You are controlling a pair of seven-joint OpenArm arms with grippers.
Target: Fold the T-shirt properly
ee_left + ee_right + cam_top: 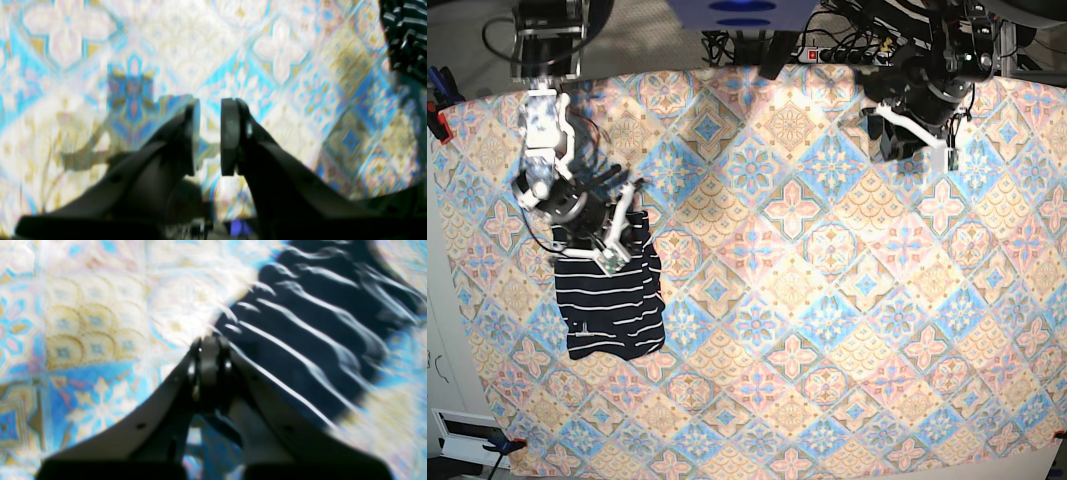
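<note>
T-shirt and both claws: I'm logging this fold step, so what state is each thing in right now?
T-shirt: folded into a compact rectangle near the tablecloth's edge, laid flat.
Right claw: shut at the shirt's edge; whether it pinches cloth cannot be told.
Left claw: slightly open, empty, above bare tablecloth, away from the shirt.
Tablecloth: spread flat over the table.

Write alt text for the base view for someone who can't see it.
A folded T-shirt lies near the left edge of a patterned tablecloth, with the right gripper over its top edge. The left gripper hovers far across the cloth.
</note>
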